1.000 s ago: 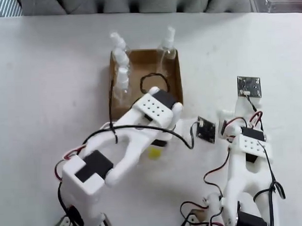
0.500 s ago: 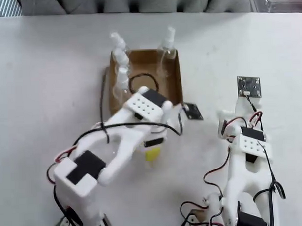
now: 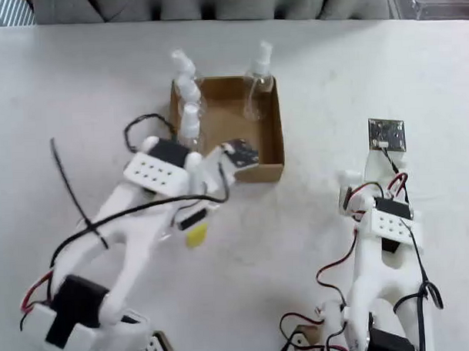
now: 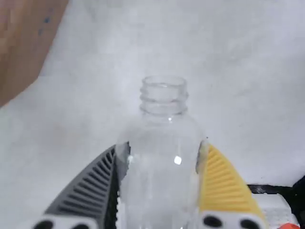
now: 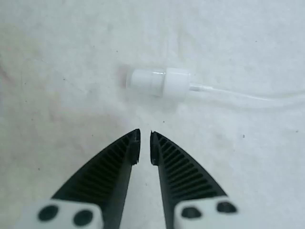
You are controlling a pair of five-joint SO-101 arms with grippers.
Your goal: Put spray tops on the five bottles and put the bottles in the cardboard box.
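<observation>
While the left pincer point(image 4: 161, 151) clamps one uncapped clear bottle point(image 4: 163, 114) just off the near-left corner of the cardboard box point(image 3: 275, 135), four capped bottles point(image 3: 189, 119) stand inside it, toward the far edge of the bench point(image 3: 77, 88). The right pincer point(image 5: 145, 139), all but closed and empty, hangs beside one loose spray top point(image 5: 159, 82).

The high camera looks steeply down over the bench point(image 3: 77, 81), with the cardboard box point(image 3: 276, 139) near mid-frame. Each wrist camera sits close behind its own jaws, facing the bench. The left one shares the box's edge with the high view.
</observation>
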